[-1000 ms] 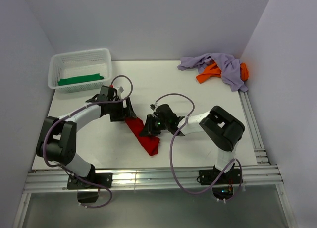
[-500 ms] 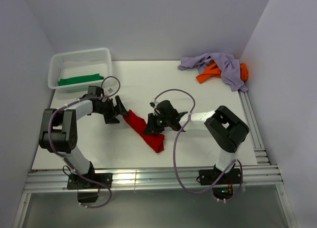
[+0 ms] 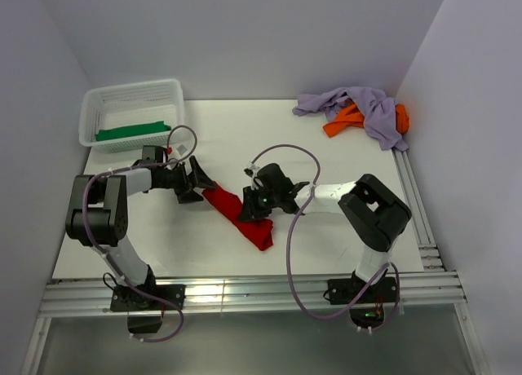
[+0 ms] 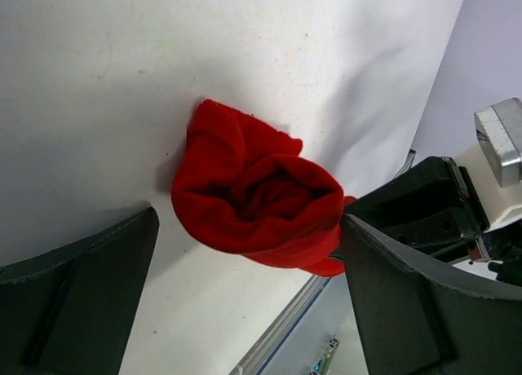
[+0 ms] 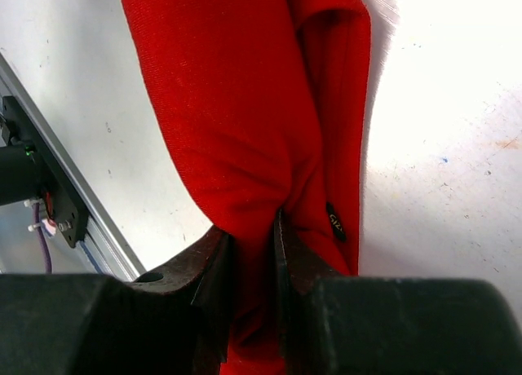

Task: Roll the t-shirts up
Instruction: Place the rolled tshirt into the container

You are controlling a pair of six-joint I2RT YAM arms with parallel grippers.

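A red t-shirt (image 3: pixel 241 214) lies rolled into a long strip on the white table, running from upper left to lower right. My left gripper (image 3: pixel 198 185) is open at the strip's upper left end, its fingers (image 4: pixel 73 302) apart on either side of the rolled end (image 4: pixel 257 200) without holding it. My right gripper (image 3: pixel 249 213) is shut on the red cloth (image 5: pixel 245 130) at the strip's right edge, the cloth pinched between its fingertips (image 5: pixel 214 265). A green t-shirt (image 3: pixel 132 131) lies in the white basket. Lavender (image 3: pixel 359 106) and orange (image 3: pixel 347 121) t-shirts lie heaped at the back right.
The white lattice basket (image 3: pixel 98 106) stands at the back left corner. Metal rails run along the table's near edge (image 3: pixel 245 293) and right edge (image 3: pixel 416 204). Walls close the back and both sides.
My left gripper has opened a little wider at the roll's upper end. The red strip has shifted slightly. My right gripper stays shut on the cloth.
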